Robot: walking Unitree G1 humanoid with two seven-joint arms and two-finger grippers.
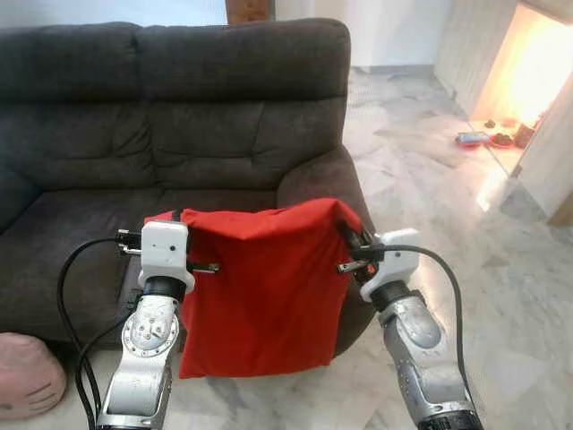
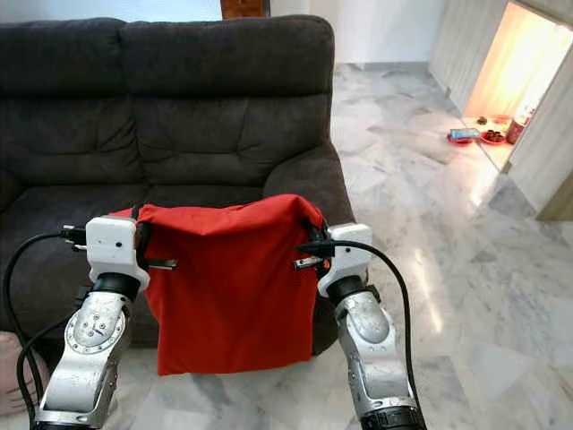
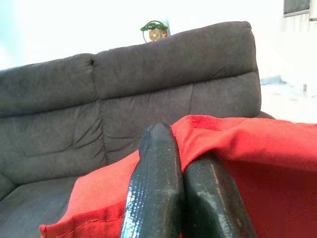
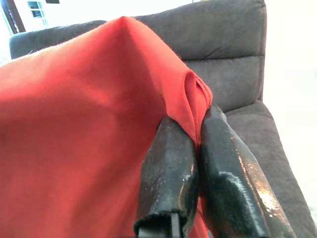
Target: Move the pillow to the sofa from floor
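Left gripper (image 3: 181, 198) has its two black fingers pressed together on the top hem of the red pillow (image 1: 260, 296), cloth pinched between them. Right gripper (image 4: 198, 168) does the same at the opposite top corner, a fold of red fabric squeezed in its jaws. With a pinch at each upper corner the pillow hangs flat like a sheet between the arms, and that looks to be the point: its weight is shared and the slack cloth can't swing or slip to one side. It's clear of the marble floor (image 1: 421, 170), hanging just in front of the sofa (image 1: 179, 116), by the sofa's right armrest, bottom edge below the seat line. I'd judge the carry is nearly done, with a lift over the seat front next. A pink cushion (image 1: 27, 376) sits on the floor at the sofa's left foot.
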